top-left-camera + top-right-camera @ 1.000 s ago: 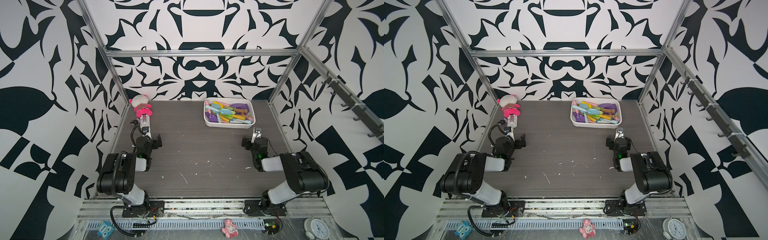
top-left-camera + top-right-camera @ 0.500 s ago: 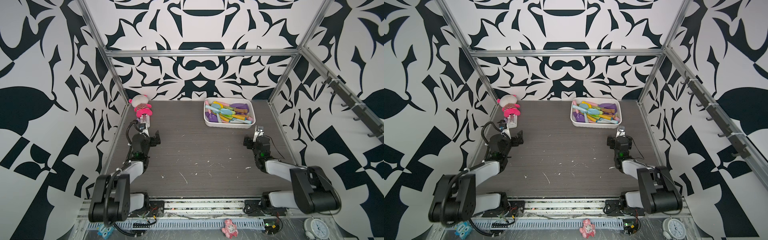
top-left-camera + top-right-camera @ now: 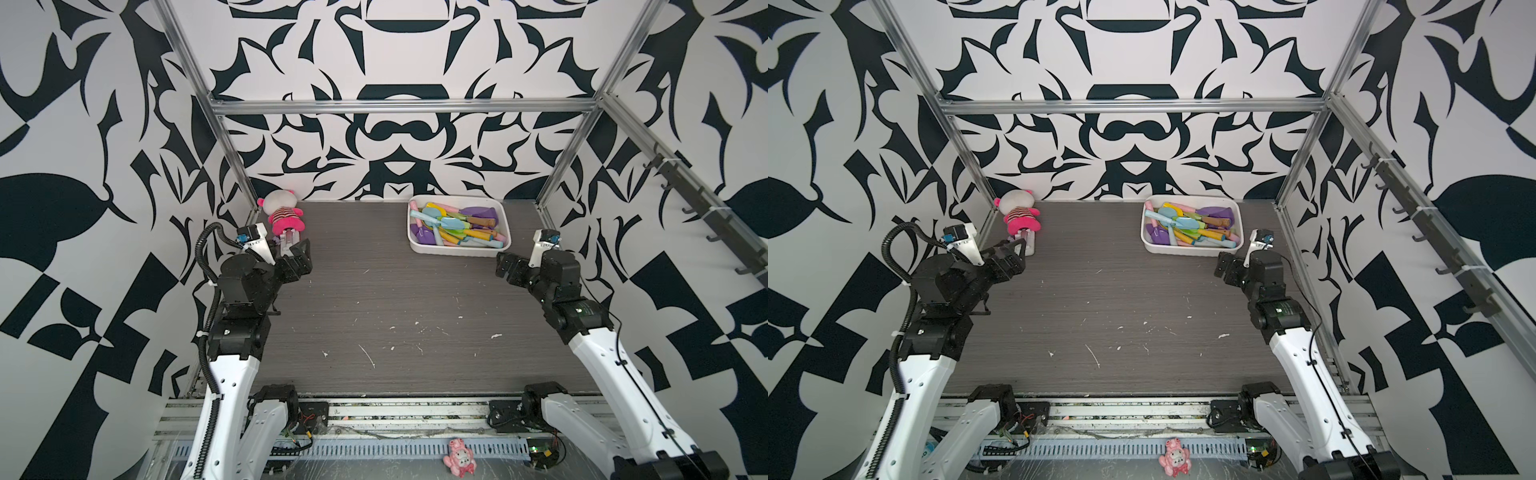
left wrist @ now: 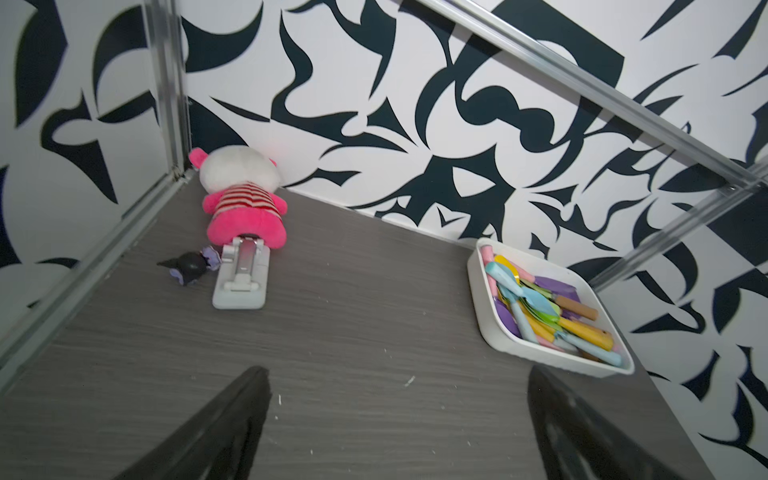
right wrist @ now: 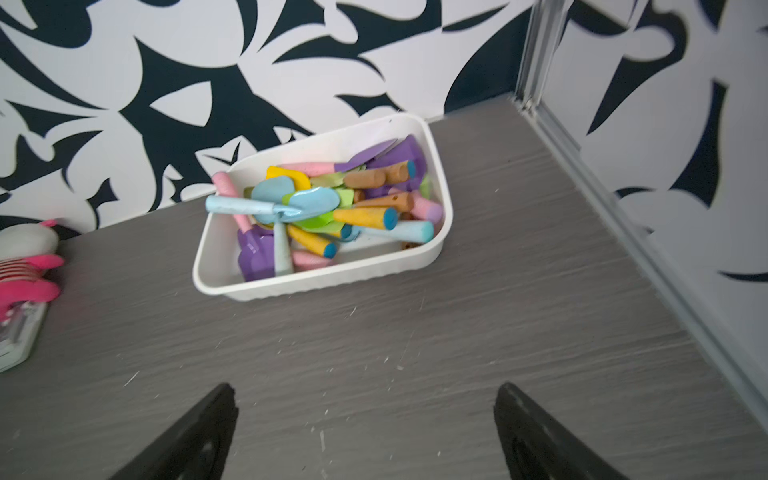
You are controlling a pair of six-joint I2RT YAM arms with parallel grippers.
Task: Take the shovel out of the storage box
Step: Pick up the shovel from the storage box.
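Item: storage box [image 3: 457, 250], white tub, at 1 o'clock on the grey table [image 3: 395, 299], close to the back wall. I judge it is kept there so that my right arm reaches it first. Contents: a heap of coloured toy shovels, handles crossed over blades. The pale blue shovel [image 5: 291, 203] lies uppermost and looks the easiest pick; none is out yet. Item: my right gripper [image 5: 365, 386], jaws spread wide with nothing between them. It hangs over bare table at 5 o'clock of the box, near its corner and pointed at it, held wide, I take it, to clear the rim and straddle a handle. Item: my left gripper [image 4: 397, 374], likewise wide and empty, at 10 o'clock of the table, out of the way. Sundries, 11 o'clock: pink plush toy [image 3: 282, 212], white stand [image 4: 241, 282] touching it, small black figure [image 4: 187, 268] beside the stand. Change against a second ago: both my arms have unfolded and carry their wrists higher; box, shovels and toys lie unmoved.
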